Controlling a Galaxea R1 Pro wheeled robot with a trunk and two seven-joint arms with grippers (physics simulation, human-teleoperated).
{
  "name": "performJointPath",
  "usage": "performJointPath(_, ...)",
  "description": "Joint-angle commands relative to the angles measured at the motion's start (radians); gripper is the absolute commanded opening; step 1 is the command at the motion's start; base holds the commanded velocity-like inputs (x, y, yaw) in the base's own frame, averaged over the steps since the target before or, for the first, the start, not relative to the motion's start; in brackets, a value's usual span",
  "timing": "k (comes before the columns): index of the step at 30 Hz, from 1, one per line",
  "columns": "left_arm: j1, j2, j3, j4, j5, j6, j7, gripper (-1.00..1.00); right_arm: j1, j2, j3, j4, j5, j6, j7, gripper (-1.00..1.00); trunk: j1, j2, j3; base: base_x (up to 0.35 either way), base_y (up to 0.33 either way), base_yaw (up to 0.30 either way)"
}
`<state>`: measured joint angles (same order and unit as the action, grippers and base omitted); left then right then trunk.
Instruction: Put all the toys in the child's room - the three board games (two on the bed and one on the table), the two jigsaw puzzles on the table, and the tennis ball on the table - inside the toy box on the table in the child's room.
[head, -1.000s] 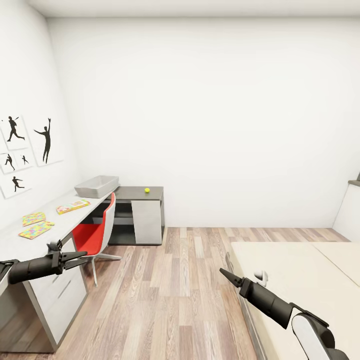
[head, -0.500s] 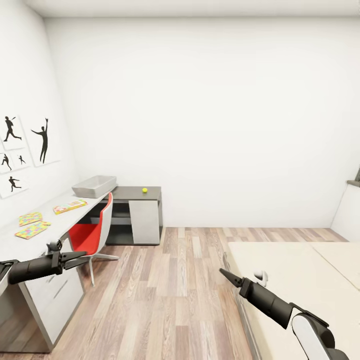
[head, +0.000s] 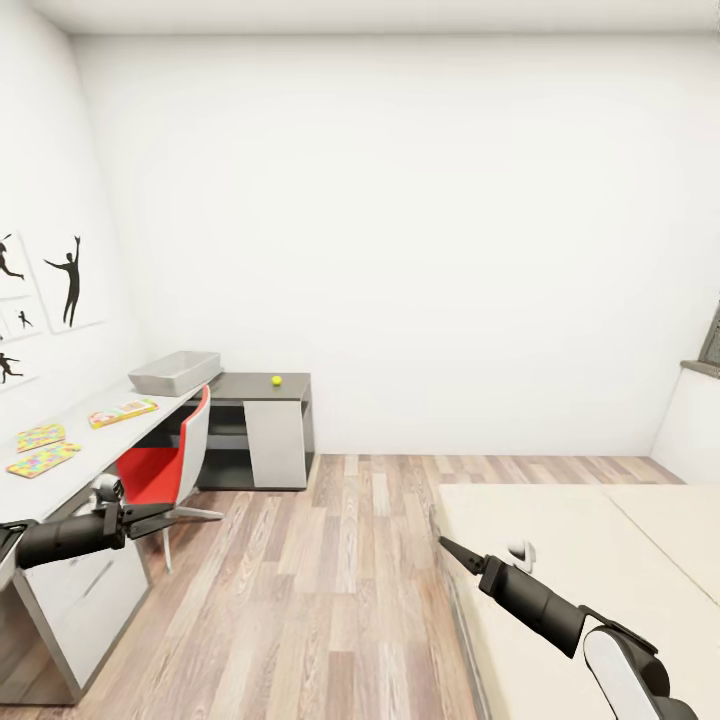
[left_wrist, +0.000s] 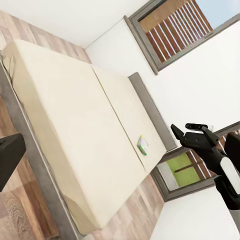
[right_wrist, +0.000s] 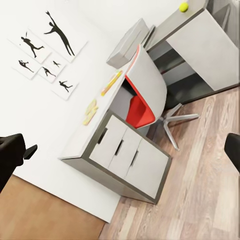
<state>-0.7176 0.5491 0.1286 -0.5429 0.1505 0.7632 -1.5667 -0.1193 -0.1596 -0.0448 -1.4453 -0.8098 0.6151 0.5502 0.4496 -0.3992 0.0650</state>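
Note:
The light grey toy box (head: 175, 372) stands on the white table (head: 85, 440) at the left wall. The tennis ball (head: 276, 380) lies on the lower dark section. A flat board game (head: 122, 412) and two jigsaw puzzles (head: 40, 436) (head: 43, 460) lie on the white top. The bed (head: 600, 560) is at the right. In the left wrist view a green-white board game (left_wrist: 143, 145) lies on the mattress (left_wrist: 65, 110). My left gripper (head: 168, 515) hangs open and empty in front of the desk. My right gripper (head: 448, 546) is open and empty at the bed's left edge.
A red and grey swivel chair (head: 165, 465) stands at the desk. White drawers (right_wrist: 125, 155) fill the desk's near end. Silhouette pictures (head: 68, 282) hang on the left wall. Wood-plank floor (head: 320, 580) lies between desk and bed. A window (left_wrist: 170, 30) is beyond the bed.
The whole picture has shifted left, so the camera has turned to the right. More of the bed shows. Both arms hold the same pose.

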Motion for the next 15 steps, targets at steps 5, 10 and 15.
performJointPath(5, 0.0, 0.0, 0.001, 0.0, -0.001, 0.01, -0.004, 1.0, 0.0, 0.0, -0.001, 0.0, -0.006, 0.008, 0.001, 1.0, 0.0, -0.001, 0.0, 0.0, -0.26, 0.0)
performJointPath(10, 0.0, 0.0, 0.002, 0.0, 0.0, 0.01, -0.004, 1.0, 0.0, 0.0, -0.001, 0.0, -0.006, 0.008, 0.001, 1.0, 0.0, -0.001, 0.0, 0.0, -0.242, 0.0)
performJointPath(15, 0.0, 0.0, 0.002, 0.0, 0.0, 0.01, -0.004, 1.0, 0.0, 0.0, -0.001, 0.0, -0.006, 0.008, 0.001, 1.0, 0.0, -0.001, 0.0, 0.0, -0.107, 0.0)
